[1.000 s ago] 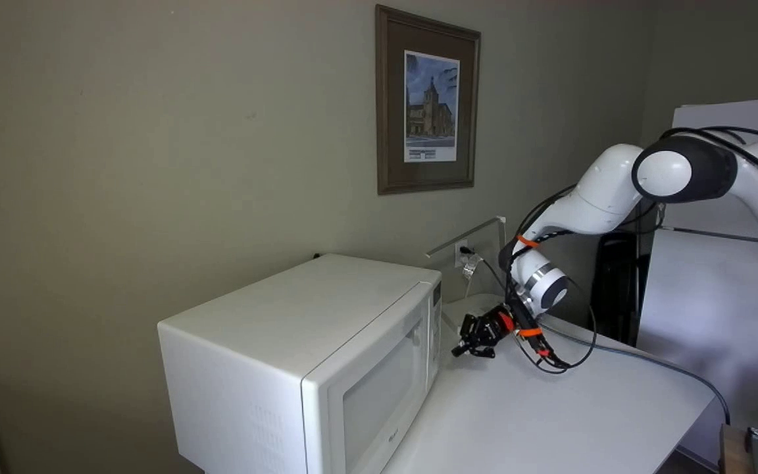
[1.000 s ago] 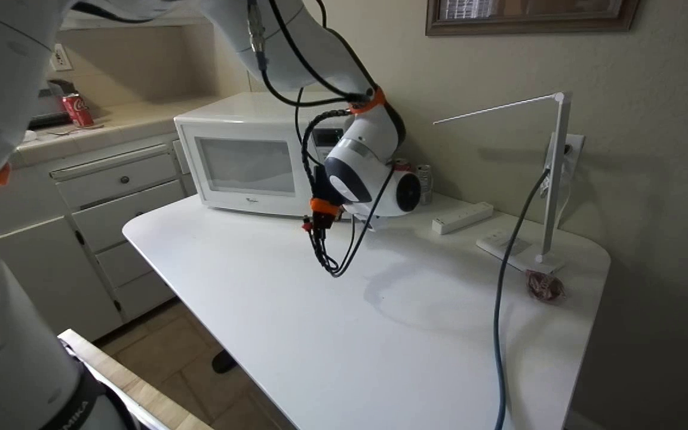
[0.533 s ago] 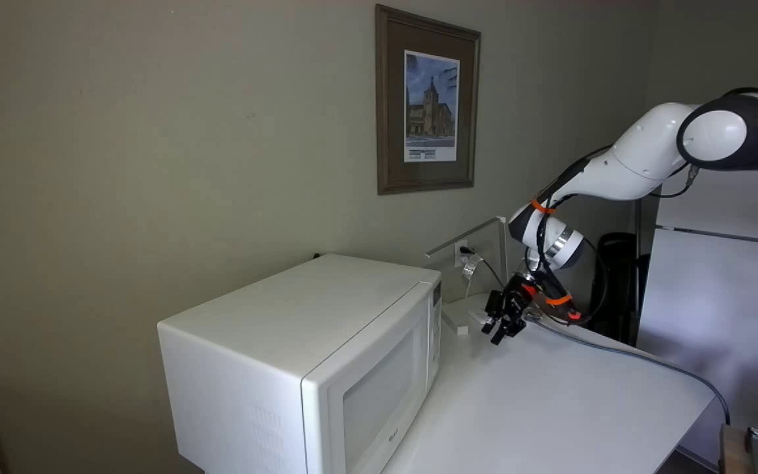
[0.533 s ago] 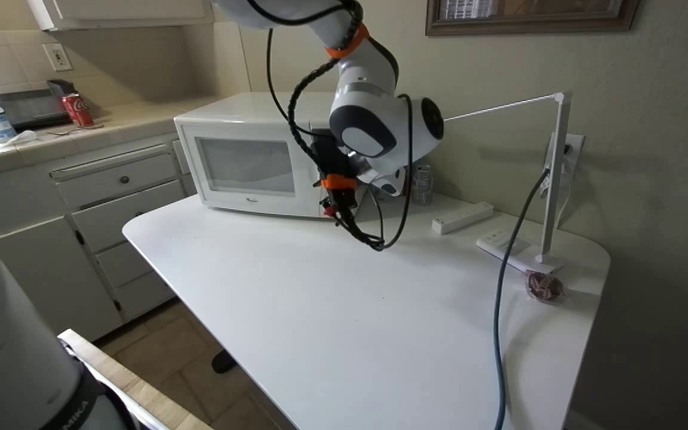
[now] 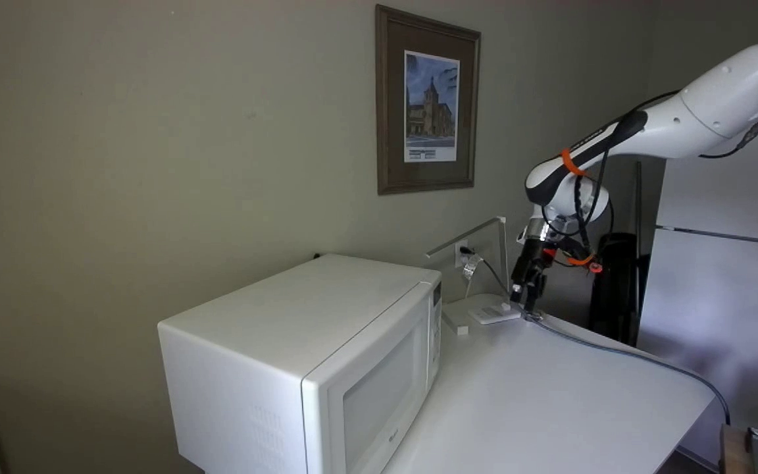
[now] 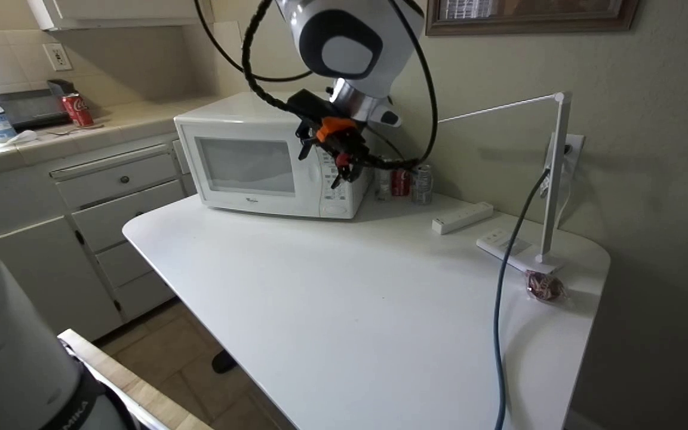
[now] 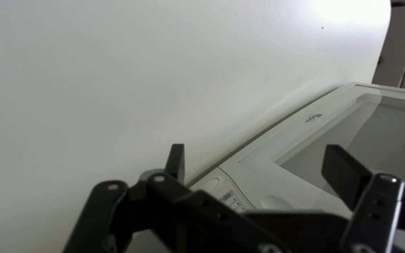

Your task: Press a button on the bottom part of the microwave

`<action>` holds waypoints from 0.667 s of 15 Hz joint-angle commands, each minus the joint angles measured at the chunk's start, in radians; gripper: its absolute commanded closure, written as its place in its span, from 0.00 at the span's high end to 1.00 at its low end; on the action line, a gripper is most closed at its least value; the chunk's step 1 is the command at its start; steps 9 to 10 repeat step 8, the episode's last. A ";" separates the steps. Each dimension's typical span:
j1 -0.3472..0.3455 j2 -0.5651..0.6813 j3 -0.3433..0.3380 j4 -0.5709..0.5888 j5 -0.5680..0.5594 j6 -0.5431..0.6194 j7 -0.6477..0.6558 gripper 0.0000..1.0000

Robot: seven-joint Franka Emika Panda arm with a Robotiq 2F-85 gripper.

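The white microwave (image 5: 300,309) stands on the table in both exterior views, its door shut. Its control strip (image 6: 329,179) is partly covered by my arm in an exterior view. In the wrist view the microwave's front (image 7: 329,121) runs to the right, and a large oval button (image 7: 211,184) shows at the bottom of the strip, beside the left finger. My black gripper (image 6: 320,170) is apart from the microwave, raised above the table in front of it. Its fingers (image 7: 345,172) are spread wide, with nothing held between them; most of the keypad is hidden behind the gripper's body.
Several cans (image 6: 401,182) stand beside the microwave near the wall. A white power strip (image 6: 462,218), a desk lamp (image 6: 550,179), a blue-grey cable (image 6: 500,310) and a wrapped dark item (image 6: 544,286) are on the right part of the white table (image 6: 320,310).
My arm has risen and drawn back from the microwave, its wrist turning so the gripper hangs more steeply. The fingers have spread apart. More of the control strip and the cans is uncovered.
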 commanded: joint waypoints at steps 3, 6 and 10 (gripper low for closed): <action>0.012 -0.206 0.042 -0.118 -0.185 0.154 -0.050 1.00; 0.019 -0.184 0.029 -0.080 -0.164 0.123 -0.027 1.00; 0.020 -0.191 0.029 -0.089 -0.167 0.127 -0.037 1.00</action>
